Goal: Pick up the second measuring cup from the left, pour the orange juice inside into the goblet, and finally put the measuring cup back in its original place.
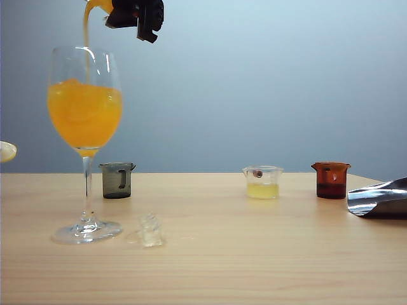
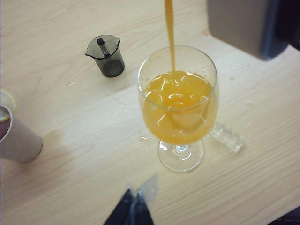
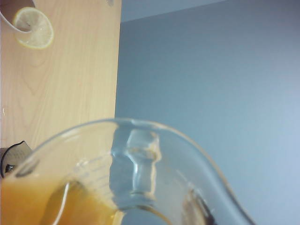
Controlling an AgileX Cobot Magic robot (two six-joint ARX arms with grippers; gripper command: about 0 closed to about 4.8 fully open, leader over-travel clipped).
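The goblet (image 1: 87,184) stands at the table's left, its bowl more than half full of orange juice (image 1: 84,114). High above its rim my right gripper (image 1: 137,16) is shut on the tilted second measuring cup (image 1: 100,5), and a thin orange stream (image 2: 169,33) falls into the goblet (image 2: 180,154). In the right wrist view the clear cup (image 3: 140,140) fills the lower half of the frame, with juice (image 3: 42,206) pooled at its spout side. My left gripper (image 2: 136,208) hovers well above the table near the goblet, shut and holding nothing.
A smoky grey cup (image 1: 117,180) stands behind the goblet. A pale yellow cup (image 1: 262,182) and a red-brown cup (image 1: 331,180) sit to the right, near a shiny silver object (image 1: 378,200). A small clear lump (image 1: 151,230) lies beside the goblet's foot. A paper cup (image 2: 18,138) stands at the far left.
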